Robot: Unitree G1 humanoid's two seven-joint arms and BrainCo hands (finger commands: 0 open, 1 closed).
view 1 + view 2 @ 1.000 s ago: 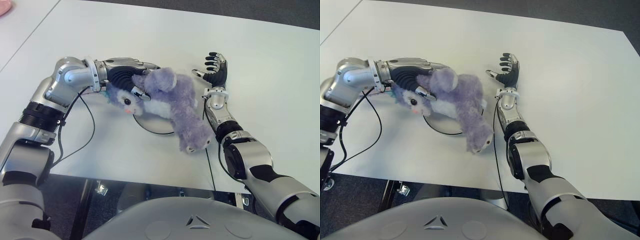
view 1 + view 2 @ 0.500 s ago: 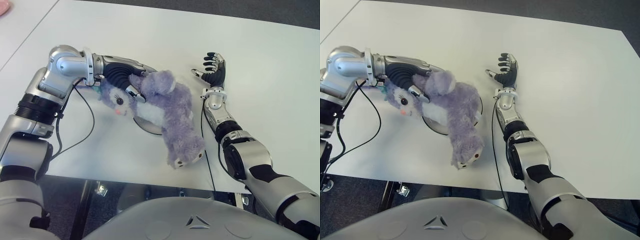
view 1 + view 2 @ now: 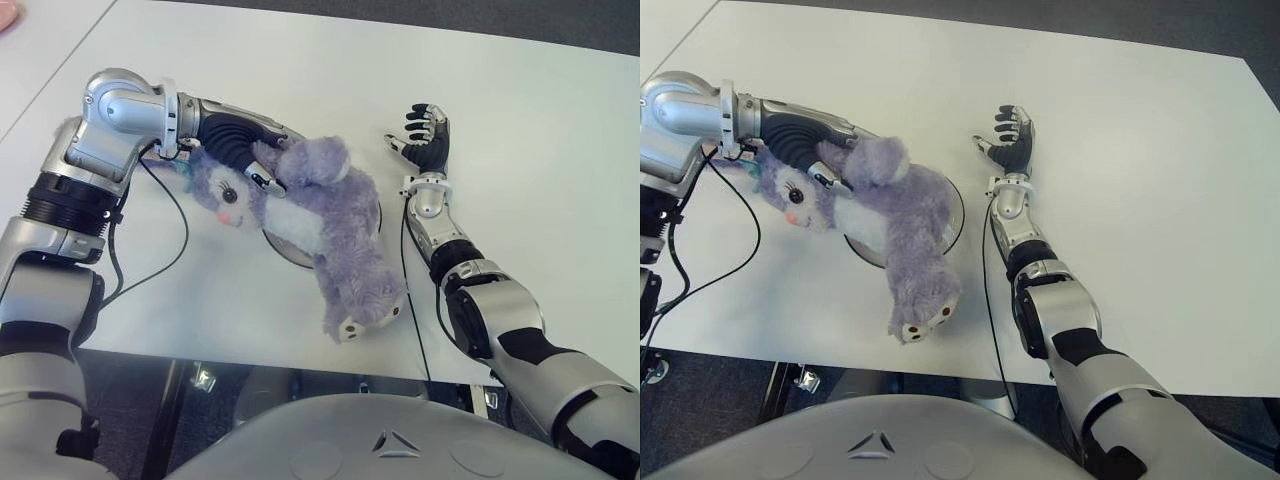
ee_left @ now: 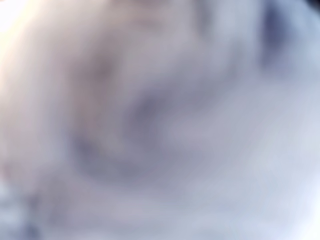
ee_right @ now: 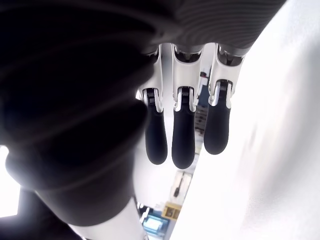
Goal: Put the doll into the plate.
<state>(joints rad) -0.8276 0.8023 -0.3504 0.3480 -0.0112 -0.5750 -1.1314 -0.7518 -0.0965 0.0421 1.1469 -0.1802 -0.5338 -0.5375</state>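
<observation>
Purple doll (image 3: 330,215) draped across the plate (image 3: 952,222) near the bench's (image 3: 520,120) front edge (feet overhanging the rim), clutched at its head by the left hand (image 3: 245,155). Farther right, right hand (image 3: 428,138) raised, fingers loosely spread, holding nothing.

The doll (image 3: 320,215) covers most of the plate (image 3: 377,212) and the left hand's (image 3: 245,155) fingers, while the left wrist view is only blurred fur.

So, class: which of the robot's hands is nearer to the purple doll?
Left. The left hand grips the doll at its head and shoulder, over the plate. The right hand is open on the doll's right, apart from it.
</observation>
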